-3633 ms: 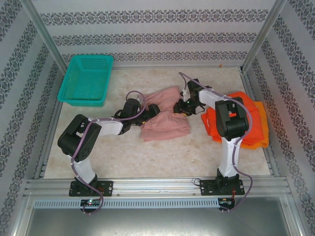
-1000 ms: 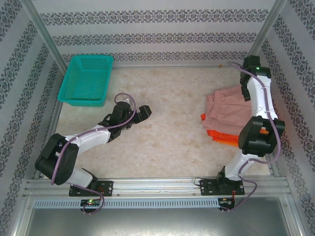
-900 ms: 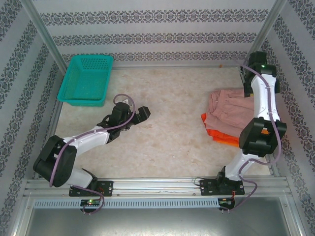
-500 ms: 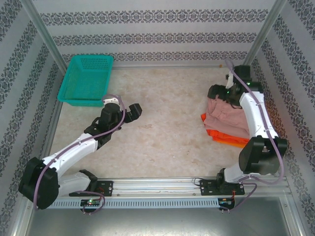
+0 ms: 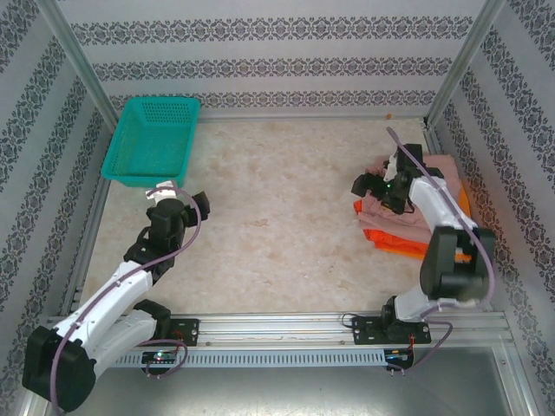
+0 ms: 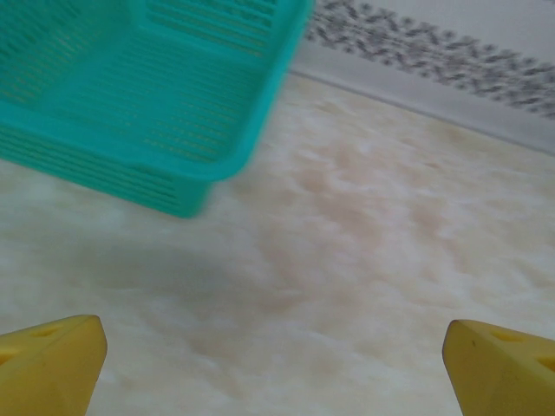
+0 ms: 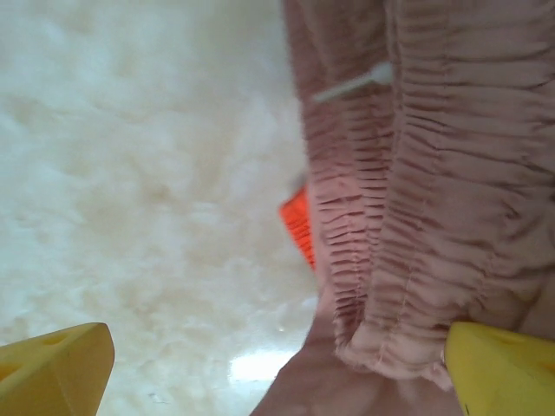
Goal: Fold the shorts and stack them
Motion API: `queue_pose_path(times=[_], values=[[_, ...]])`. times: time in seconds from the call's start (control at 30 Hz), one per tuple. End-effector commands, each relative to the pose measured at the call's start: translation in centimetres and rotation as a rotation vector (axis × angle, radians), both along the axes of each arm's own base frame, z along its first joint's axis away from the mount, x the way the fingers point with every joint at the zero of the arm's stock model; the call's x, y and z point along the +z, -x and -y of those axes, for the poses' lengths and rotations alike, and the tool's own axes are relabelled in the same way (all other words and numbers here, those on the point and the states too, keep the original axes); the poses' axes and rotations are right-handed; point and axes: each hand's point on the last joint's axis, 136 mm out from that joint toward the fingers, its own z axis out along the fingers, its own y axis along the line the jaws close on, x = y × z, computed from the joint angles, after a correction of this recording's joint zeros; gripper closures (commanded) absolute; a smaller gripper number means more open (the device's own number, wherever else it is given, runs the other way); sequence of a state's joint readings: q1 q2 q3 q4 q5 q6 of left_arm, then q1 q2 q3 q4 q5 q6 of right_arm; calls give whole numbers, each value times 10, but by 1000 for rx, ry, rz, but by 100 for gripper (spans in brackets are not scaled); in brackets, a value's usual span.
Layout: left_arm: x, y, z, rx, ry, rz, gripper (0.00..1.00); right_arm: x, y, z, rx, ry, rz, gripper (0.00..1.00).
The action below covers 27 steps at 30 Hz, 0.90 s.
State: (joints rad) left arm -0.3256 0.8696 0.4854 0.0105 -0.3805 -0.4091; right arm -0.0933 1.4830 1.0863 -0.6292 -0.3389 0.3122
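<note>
Pink shorts lie folded on the red-orange shorts at the right of the table. The right gripper gapes empty over the pile's left edge. The left gripper, also spread and empty, hovers near the teal basket.

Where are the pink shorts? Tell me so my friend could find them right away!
Look at the pale table and go to its right side, far across from the teal basket. A little pile of clothes sits there, and the pink shorts lie on top of it. They are dusty pink with a crinkly waistband, while the orange shorts peeking out underneath are bright.
</note>
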Motion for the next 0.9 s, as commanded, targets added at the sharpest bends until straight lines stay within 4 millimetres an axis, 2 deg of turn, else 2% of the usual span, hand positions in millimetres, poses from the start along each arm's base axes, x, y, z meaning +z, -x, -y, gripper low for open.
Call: queue_pose_path(times=[0.0,0.1,0.23,0.37,0.47,0.63,0.7,0.8,0.87], values=[[11,3,-38,93,-237,58,0,54,-3,-4,24,39,259,2],[-1,2,-54,133,-259,90,0,63,-5,9,-2,144,468,2],[-26,1,-66,145,-266,110,0,50,-4,18,12,281,683,2],[-45,-4,-70,128,-246,129,0,16,-9,24,56,378,663,2],[-43,-15,-66,94,-250,167,0,-2,-20,25,55,387,684,2],[-45,-41,-56,20,-256,192,0,-1,-32,22,75,399,768,2],[-53,-49,-59,26,-262,165,0,0,-36,24,49,383,794,2],[-64,-59,-57,-6,-260,190,0,-11,-43,17,77,378,827,2],[-77,-61,-54,-27,-247,140,0,-15,-41,10,112,397,816,2]])
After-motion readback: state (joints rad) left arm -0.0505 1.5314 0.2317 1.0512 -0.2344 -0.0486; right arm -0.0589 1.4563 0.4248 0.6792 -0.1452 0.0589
